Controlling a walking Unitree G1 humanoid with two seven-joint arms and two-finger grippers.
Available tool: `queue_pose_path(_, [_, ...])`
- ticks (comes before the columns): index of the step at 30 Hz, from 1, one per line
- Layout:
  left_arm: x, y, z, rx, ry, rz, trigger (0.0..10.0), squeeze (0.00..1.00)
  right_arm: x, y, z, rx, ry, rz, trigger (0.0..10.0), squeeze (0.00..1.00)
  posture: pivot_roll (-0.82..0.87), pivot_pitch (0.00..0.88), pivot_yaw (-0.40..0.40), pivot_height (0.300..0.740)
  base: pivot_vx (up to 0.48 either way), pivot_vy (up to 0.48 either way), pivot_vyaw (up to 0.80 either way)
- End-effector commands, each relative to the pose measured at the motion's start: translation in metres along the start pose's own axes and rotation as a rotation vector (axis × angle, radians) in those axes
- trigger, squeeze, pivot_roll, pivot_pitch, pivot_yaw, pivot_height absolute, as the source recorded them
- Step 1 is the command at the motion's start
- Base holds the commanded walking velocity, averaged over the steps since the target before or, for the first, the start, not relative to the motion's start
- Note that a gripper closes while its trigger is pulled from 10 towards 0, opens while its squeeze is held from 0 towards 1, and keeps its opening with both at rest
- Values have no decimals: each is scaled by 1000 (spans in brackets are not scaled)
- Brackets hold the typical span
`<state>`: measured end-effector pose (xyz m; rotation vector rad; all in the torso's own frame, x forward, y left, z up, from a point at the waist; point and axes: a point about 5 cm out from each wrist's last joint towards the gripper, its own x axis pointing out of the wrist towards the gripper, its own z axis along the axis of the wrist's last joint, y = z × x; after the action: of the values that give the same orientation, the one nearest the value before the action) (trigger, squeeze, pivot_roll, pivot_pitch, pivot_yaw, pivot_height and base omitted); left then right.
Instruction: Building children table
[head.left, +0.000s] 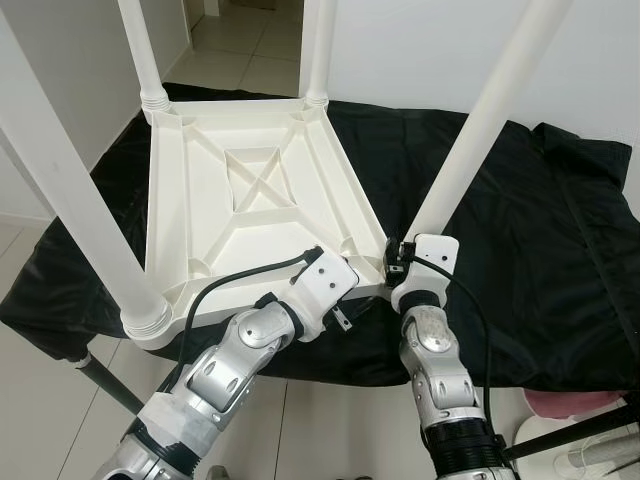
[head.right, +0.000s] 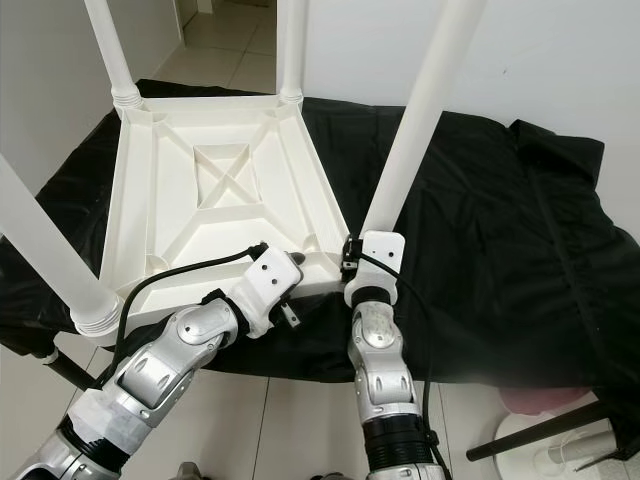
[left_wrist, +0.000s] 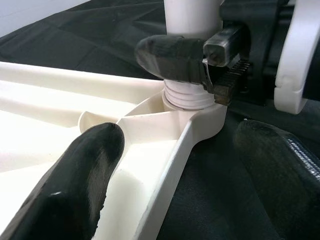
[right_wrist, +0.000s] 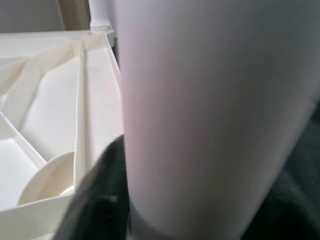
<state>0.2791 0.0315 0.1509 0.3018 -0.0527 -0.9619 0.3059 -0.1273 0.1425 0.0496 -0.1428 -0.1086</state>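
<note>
From my head, the white plastic children's table (head.left: 240, 195) lies upside down on a black-cloth-covered counter (head.left: 540, 250), its near corner at the counter's edge, four white legs up. My left wrist shows my left fingers (left_wrist: 90, 180) spread open across that corner's rim. My right wrist shows my right fingers (right_wrist: 100, 195) closed around the white round leg (right_wrist: 215, 110) at its threaded base.
</note>
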Motion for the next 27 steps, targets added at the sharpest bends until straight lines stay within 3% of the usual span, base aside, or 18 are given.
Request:
queue_pose_path(1, [-2,-6,-2,-25,5,-95,10000,0,-2,-7,1,14,-13,-5,10000,1000,-14,52,-60,740,0,0,0])
queue_pose_path(4, [-3,-5,-2,-12,0,-86,10000,0,-2,-12,8,17,-35,109,10000,1000,-11,50,-68,740,0,0,0])
queue_pose_path(10, [-3,-6,-2,-12,-2,-80,10000,0,0,-23,8,6,-31,188,10000,1000,-4,47,-76,740,0,0,0])
queue_pose_path(11, [-3,-6,-1,-11,-4,-77,10000,0,2,-31,7,-11,-20,263,10000,1000,1,47,-79,740,0,0,0])
queue_pose_path(18, [-4,-6,-1,-11,-2,-76,10000,0,5,-38,5,-49,2,348,10000,980,4,47,-80,740,0,0,0])
queue_pose_path(19, [-5,-6,-1,-13,-1,-73,10000,0,8,-43,5,-72,-3,382,10000,0,11,45,-83,740,0,0,0])
queue_pose_path(22, [-5,-5,-2,-17,3,-69,10000,0,18,-50,6,-133,-7,489,10000,0,12,45,-82,740,0,0,0])
queue_pose_path(27, [-5,-4,-1,-14,2,-70,10000,0,25,-44,3,-146,35,622,10000,0,18,39,-78,740,0,0,0])
